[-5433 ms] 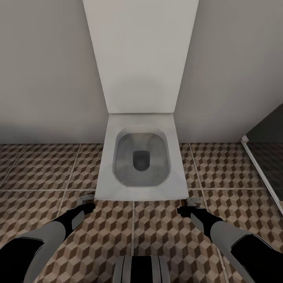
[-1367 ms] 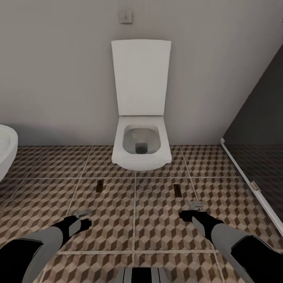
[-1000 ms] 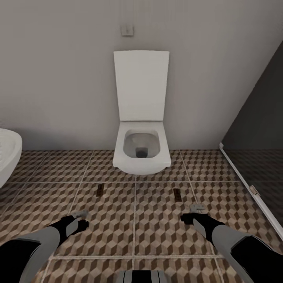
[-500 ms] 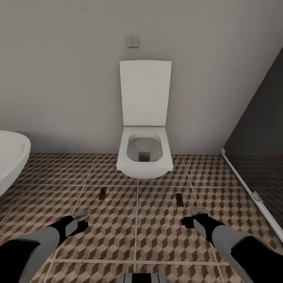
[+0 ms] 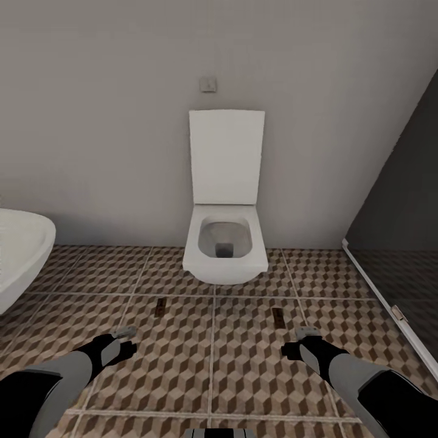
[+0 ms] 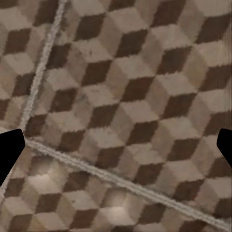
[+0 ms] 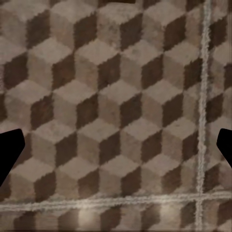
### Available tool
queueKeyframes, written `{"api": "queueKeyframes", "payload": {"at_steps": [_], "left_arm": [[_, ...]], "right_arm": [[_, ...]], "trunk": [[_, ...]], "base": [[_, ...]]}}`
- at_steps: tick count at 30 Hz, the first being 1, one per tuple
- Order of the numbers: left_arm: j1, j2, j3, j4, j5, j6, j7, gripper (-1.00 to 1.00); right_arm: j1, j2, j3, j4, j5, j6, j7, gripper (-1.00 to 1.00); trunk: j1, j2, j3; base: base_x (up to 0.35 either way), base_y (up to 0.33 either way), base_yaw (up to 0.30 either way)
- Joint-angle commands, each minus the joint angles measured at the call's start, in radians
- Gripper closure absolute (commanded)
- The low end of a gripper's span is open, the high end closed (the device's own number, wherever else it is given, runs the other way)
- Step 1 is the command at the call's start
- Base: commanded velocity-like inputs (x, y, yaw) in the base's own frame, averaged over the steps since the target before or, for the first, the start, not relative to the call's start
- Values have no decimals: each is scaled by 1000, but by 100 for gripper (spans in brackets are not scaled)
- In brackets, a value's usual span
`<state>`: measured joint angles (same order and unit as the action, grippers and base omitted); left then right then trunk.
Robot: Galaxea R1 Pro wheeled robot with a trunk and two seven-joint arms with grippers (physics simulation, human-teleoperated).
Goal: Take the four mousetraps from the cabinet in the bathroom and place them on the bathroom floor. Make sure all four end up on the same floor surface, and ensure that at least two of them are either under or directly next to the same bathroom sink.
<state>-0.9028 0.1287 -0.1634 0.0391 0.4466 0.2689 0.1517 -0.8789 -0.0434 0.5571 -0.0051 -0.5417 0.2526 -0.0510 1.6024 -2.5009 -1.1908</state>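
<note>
Two mousetraps lie flat on the cube-patterned bathroom floor (image 5: 213,371) in front of the toilet, one (image 5: 161,306) to the left and one (image 5: 277,316) to the right; they look like small dark-brown strips at this distance. My left gripper (image 5: 125,340) hangs low over the tiles, short of the left trap. My right gripper (image 5: 298,342) hovers just short of the right trap. Both wrist views look at bare tiles between widely spread fingertips (image 6: 9,154) (image 7: 9,150), so both the left gripper (image 6: 116,150) and the right gripper (image 7: 116,150) are open with nothing held. The cabinet and the trough sink are out of view.
A square white toilet (image 5: 225,249) with its lid up stands against the grey wall, under a small flush plate (image 5: 208,84). A rounded white fixture (image 5: 21,255) juts in at the left. The dark shower glass (image 5: 401,231) and its white threshold (image 5: 380,292) run along the right.
The whole view has pulled back from the toilet, which looks smaller and farther. The two traps and the rounded white fixture have come into view. Both arms keep their pose.
</note>
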Motion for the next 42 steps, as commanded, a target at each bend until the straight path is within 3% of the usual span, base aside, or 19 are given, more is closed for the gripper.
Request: {"api": "queueKeyframes", "payload": {"at_steps": [1,5,12,19,42], "left_arm": [[-1,0,-8,1,16,2,2,-100],[0,-1,-7,1,41,1,2,-100],[8,-1,-5,1,105,-4,3,-100],[16,-1,-5,2,146,-9,3,-100],[39,-3,-5,2,162,-17,3,-100]], "right_arm": [[2,0,9,-1,-9,4,-3,-100],[10,0,9,-1,-9,5,-3,-100],[38,0,9,-1,-8,6,-2,-100],[86,0,8,-1,-8,5,-1,-100],[183,-1,6,-1,-11,1,-1,-100]], "trunk": [[-1,0,3],[-2,1,18],[-29,50,40],[-56,99,62],[-144,260,133]], "base": [[0,0,5],[0,0,4],[0,0,1],[0,0,0],[0,0,0]]}}
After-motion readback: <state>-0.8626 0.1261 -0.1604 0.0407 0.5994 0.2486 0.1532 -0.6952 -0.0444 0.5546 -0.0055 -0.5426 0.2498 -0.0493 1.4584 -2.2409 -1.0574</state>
